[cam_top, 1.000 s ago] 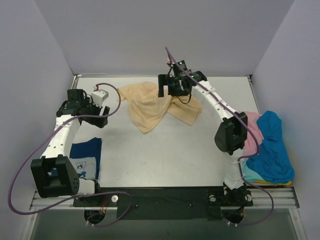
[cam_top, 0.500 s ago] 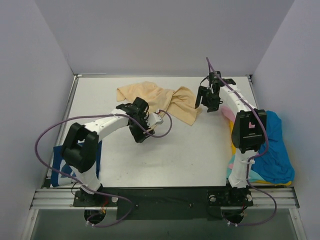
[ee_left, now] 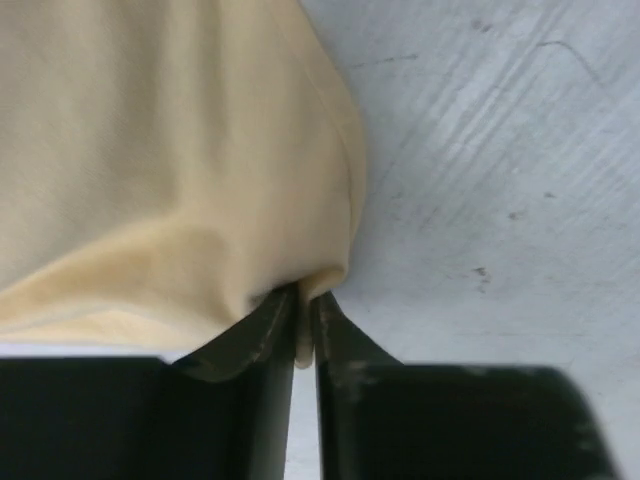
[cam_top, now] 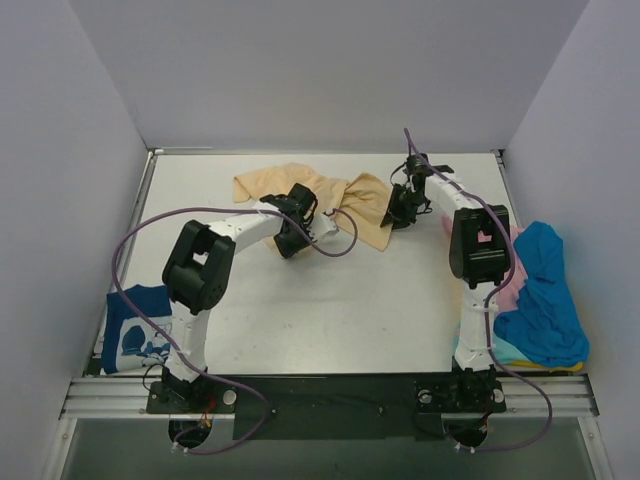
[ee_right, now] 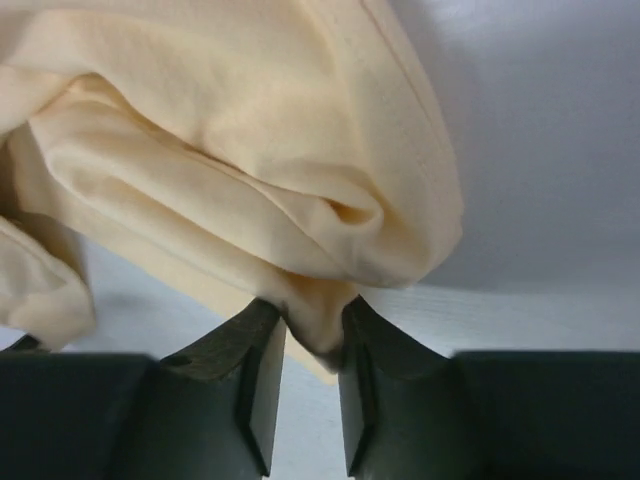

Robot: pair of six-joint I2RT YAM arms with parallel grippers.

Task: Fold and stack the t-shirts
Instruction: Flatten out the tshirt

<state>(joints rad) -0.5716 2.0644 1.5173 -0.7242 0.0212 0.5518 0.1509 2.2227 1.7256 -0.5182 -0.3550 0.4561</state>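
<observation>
White tabletop [cam_top: 330,300], grey walls [cam_top: 300,70]. Left gripper [ee_left: 306,300] pinches the near edge of the crumpled tan tee [cam_top: 300,190] lying far-centre; right gripper [ee_right: 312,320] nips a fold at its right end. Light, floppy cloth, so I'd grab hems or corners.

We are recording that the left gripper [ee_left: 305,300] has swung in from the table's left side to the near edge of the tan t-shirt [cam_top: 268,186]. Its jaws, wide apart a second ago, are now pinching a fold of the cloth. The right gripper [ee_right: 310,322] has left its station over the shirt's middle and is now clamping the shirt's right edge, its jaws likewise narrowed. The shirt is still trailing a long point toward the arms' bases; the left gripper is now at it. We are seeing more of the navy t-shirt [cam_top: 140,330], the left arm having swung clear of it.
</observation>
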